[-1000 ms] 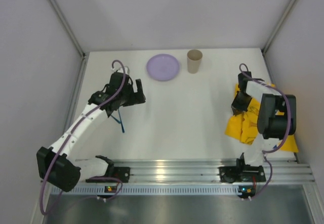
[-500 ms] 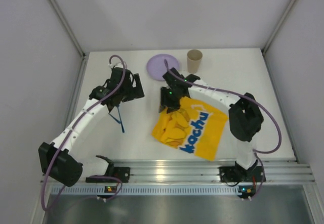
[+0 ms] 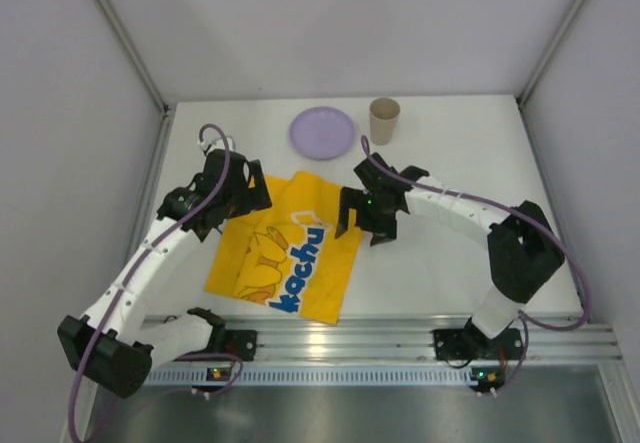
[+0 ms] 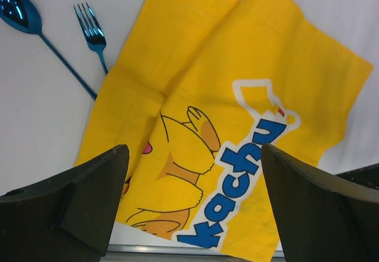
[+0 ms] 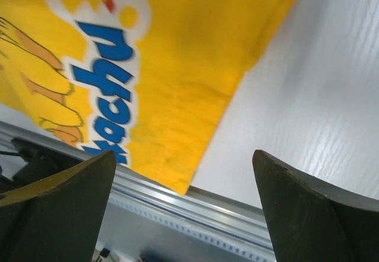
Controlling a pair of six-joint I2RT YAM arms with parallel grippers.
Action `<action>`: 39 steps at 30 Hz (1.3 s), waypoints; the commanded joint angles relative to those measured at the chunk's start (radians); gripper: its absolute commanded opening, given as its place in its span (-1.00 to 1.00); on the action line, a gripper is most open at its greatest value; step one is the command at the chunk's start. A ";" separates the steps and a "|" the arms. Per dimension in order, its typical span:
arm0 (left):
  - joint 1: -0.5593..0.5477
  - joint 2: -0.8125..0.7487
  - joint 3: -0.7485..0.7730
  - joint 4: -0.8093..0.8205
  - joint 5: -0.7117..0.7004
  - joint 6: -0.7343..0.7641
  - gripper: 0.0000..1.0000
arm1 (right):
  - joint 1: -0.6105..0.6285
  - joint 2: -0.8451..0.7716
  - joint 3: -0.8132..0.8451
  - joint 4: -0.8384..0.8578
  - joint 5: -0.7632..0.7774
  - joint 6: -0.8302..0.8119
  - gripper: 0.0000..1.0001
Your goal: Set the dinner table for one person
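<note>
The yellow cartoon-printed mat [image 3: 285,251] lies spread flat on the white dinner table [image 3: 450,163], left of centre, its near corner by the rail. My left gripper [image 3: 252,193] hovers open over the mat's far left corner; in its wrist view the mat [image 4: 237,96] fills the space under the open left gripper [image 4: 192,155]. My right gripper [image 3: 360,227] hangs open just above the mat's right edge and holds nothing; the right wrist view shows the mat's edge [image 5: 195,67] under the open right gripper [image 5: 183,155]. A blue spoon [image 4: 19,13] and a blue fork [image 4: 92,34] lie beside the mat, their handles running under its left edge.
A purple plate [image 3: 322,131] and a tan paper cup [image 3: 384,120] stand at the table's far edge. The aluminium rail [image 3: 400,341] runs along the near edge. Grey walls close in the left and right sides.
The right arm carried the mat from the right side across to the left of centre, spread it out and opened its jaws. The left arm drew back a little toward the near left.
</note>
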 commanded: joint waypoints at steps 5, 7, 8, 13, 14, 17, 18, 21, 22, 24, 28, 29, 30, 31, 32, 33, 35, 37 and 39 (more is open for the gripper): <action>-0.001 0.008 0.018 -0.036 0.029 -0.008 0.97 | 0.045 -0.032 -0.202 0.222 -0.044 0.095 1.00; -0.001 0.017 0.039 -0.042 0.042 -0.008 0.97 | 0.045 -0.007 -0.197 0.242 -0.021 0.088 0.99; -0.001 0.018 0.044 -0.045 0.046 -0.009 0.97 | 0.045 0.022 -0.197 0.251 -0.018 0.088 0.99; -0.001 0.006 0.076 -0.082 0.057 -0.012 0.97 | 0.064 0.105 -0.220 0.348 -0.019 0.115 0.99; -0.001 0.005 0.077 -0.089 0.057 -0.011 0.97 | 0.070 0.134 -0.220 0.360 -0.021 0.118 0.99; -0.001 0.000 0.077 -0.115 0.049 -0.005 0.97 | 0.088 0.186 -0.193 0.388 -0.027 0.126 0.93; -0.001 -0.002 0.076 -0.123 0.045 -0.005 0.97 | 0.094 0.200 -0.183 0.392 -0.033 0.127 0.86; -0.001 -0.014 0.065 -0.134 0.040 0.000 0.97 | 0.099 0.234 -0.147 0.394 -0.054 0.120 0.37; -0.001 -0.017 0.062 -0.132 0.039 0.001 0.97 | 0.098 0.235 -0.142 0.392 -0.053 0.118 0.12; -0.001 -0.015 0.056 -0.132 0.034 0.000 0.97 | 0.096 0.231 -0.136 0.366 -0.041 0.100 -0.46; 0.000 -0.009 0.039 -0.103 0.039 -0.005 0.97 | 0.081 0.185 -0.154 0.285 -0.001 0.057 -1.00; -0.001 -0.002 0.033 -0.096 0.040 -0.006 0.97 | 0.075 0.142 -0.157 0.230 0.013 0.045 -1.00; 0.000 0.003 0.030 -0.079 0.040 -0.011 0.97 | 0.059 0.113 -0.154 0.199 0.050 0.016 -1.00; 0.000 0.009 0.025 -0.072 0.042 -0.014 0.97 | 0.050 0.049 -0.148 0.166 0.071 -0.003 -1.00; 0.000 0.020 0.013 -0.063 0.040 -0.017 0.97 | 0.039 0.016 -0.127 0.095 0.094 -0.021 -1.00; 0.000 0.024 0.004 -0.050 0.039 -0.018 0.97 | 0.016 -0.017 -0.113 0.061 0.134 -0.065 -1.00; 0.002 0.040 -0.046 -0.025 0.023 -0.034 0.96 | -0.011 -0.092 -0.065 -0.029 0.162 -0.107 -1.00; -0.001 0.057 -0.088 0.027 0.028 -0.048 0.96 | -0.047 -0.119 -0.036 -0.072 0.168 -0.164 -1.00; -0.001 0.089 -0.148 0.075 0.042 -0.057 0.93 | -0.060 -0.131 -0.002 -0.114 0.162 -0.207 -1.00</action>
